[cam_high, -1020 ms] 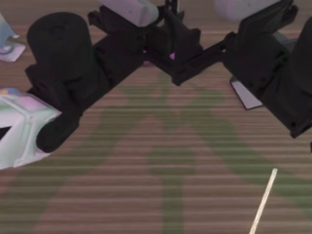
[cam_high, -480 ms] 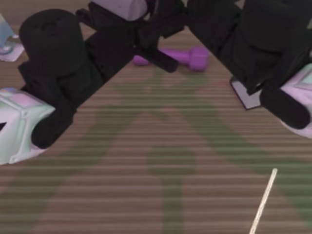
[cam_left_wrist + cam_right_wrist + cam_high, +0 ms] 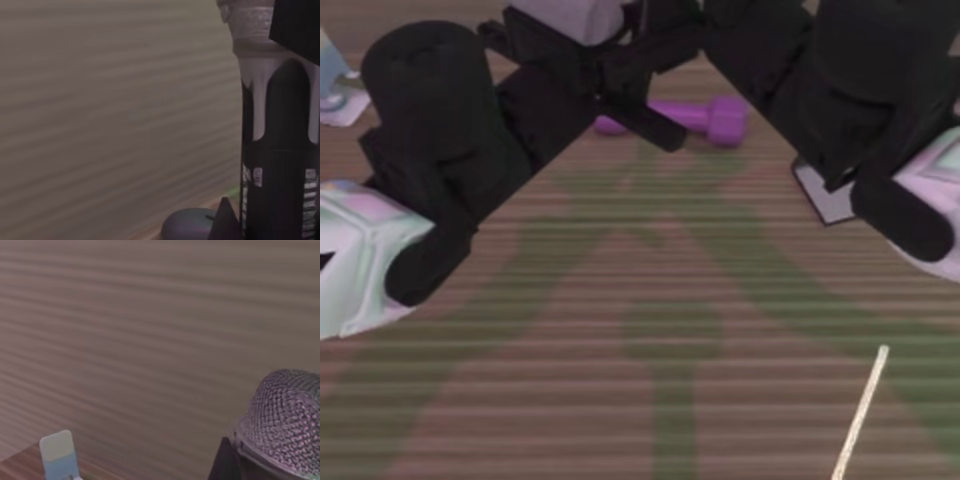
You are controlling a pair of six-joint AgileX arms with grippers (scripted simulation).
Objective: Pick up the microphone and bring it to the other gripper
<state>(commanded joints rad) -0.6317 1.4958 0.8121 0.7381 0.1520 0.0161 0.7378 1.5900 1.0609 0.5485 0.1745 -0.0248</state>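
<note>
While both claws meet above the dumbbell (image 3: 705, 117), mic (image 3: 280, 150) between them, grips unclear; release only once held.

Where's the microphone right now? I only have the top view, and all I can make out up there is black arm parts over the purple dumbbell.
Observer: The left wrist view shows the microphone close up. Its black body runs the full height of that picture.
Operator: Can you see its head anywhere?
Observer: Yes. In the right wrist view the silvery mesh head sits very near the camera.
Operator: Is anything else near it?
Observer: In the left wrist view, a rounded grey-green object shows on the table beyond the microphone's body.
</note>
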